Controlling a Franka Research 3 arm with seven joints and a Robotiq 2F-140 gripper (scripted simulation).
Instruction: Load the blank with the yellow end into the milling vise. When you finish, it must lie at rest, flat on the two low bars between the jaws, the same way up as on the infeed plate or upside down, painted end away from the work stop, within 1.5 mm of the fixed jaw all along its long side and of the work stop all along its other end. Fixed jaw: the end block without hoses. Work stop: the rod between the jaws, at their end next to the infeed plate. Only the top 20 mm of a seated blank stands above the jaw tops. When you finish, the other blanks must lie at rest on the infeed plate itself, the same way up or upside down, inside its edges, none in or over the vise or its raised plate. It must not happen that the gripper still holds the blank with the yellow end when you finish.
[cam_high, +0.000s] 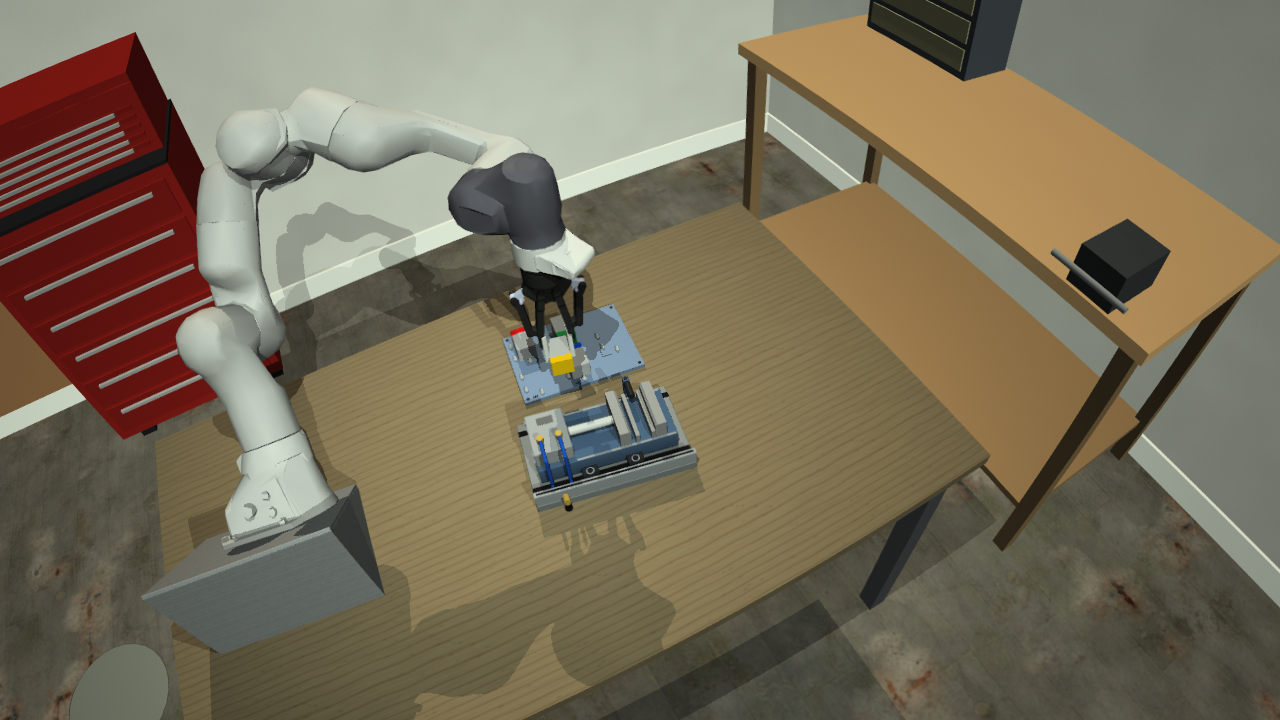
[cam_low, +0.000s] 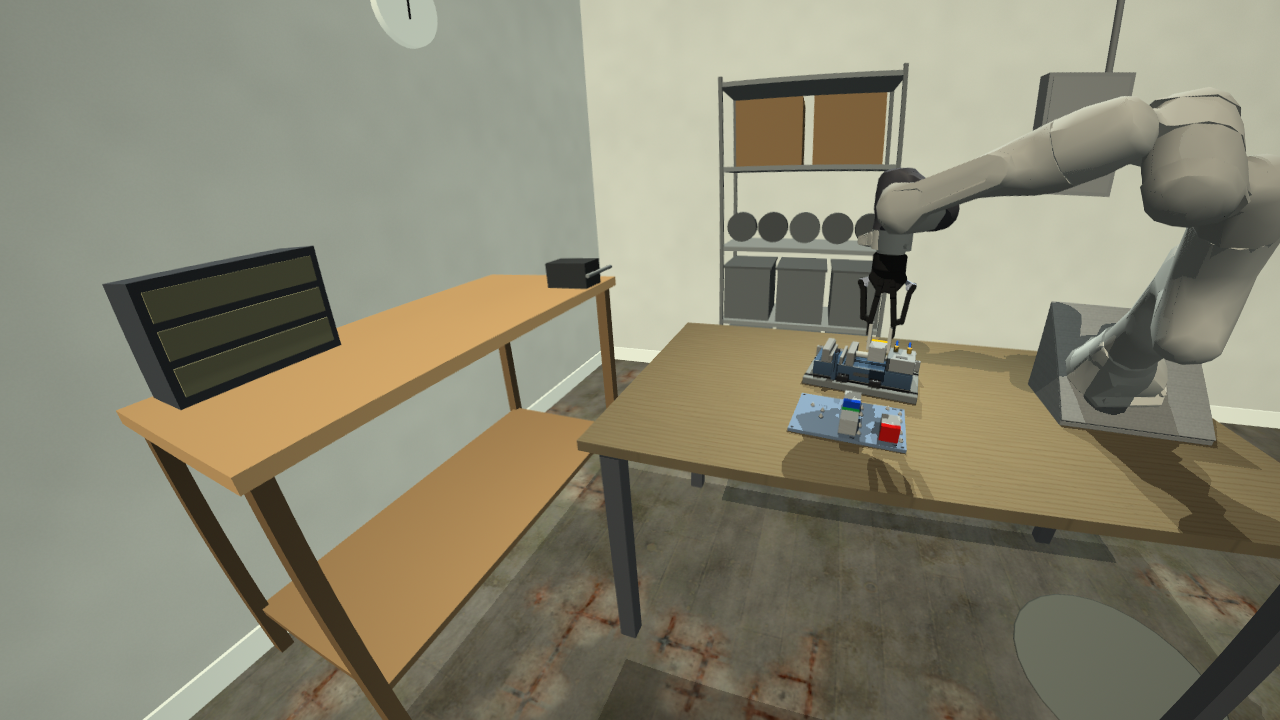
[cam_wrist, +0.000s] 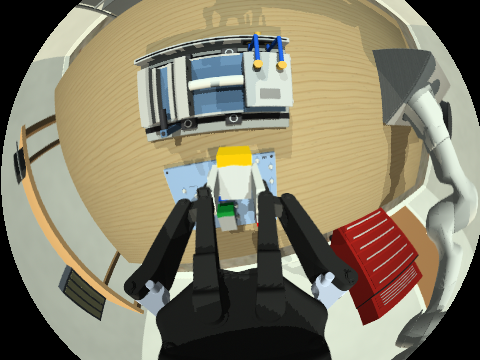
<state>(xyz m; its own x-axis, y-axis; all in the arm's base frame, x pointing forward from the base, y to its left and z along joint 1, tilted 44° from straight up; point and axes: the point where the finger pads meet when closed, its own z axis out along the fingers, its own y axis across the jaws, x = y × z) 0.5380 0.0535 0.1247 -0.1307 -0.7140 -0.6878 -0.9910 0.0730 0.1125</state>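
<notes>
A: How does the arm (cam_high: 365, 136) (cam_low: 1100, 138) (cam_wrist: 457, 192) stand?
B: Arched up and over, wrist bent so the end effector (cam_high: 559, 347) (cam_low: 879, 340) (cam_wrist: 235, 181) points down above the infeed plate (cam_high: 627, 360) (cam_low: 802, 419) (cam_wrist: 180, 175)
A: Fingers?
B: Clamped on both sides of the blank with the yellow end (cam_high: 561, 358) (cam_low: 878, 351) (cam_wrist: 234, 175), held clear of the plate, yellow end toward the vise (cam_high: 582, 445) (cam_low: 861, 370) (cam_wrist: 217, 102)

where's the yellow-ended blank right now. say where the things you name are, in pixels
The yellow-ended blank (cam_high: 561, 357) (cam_wrist: 234, 172) is between the gripper's fingers, held up over the infeed plate (cam_high: 626, 353) (cam_wrist: 182, 175); the wrist view shows it at centre, below the vise (cam_high: 617, 438) (cam_wrist: 217, 107).
</notes>
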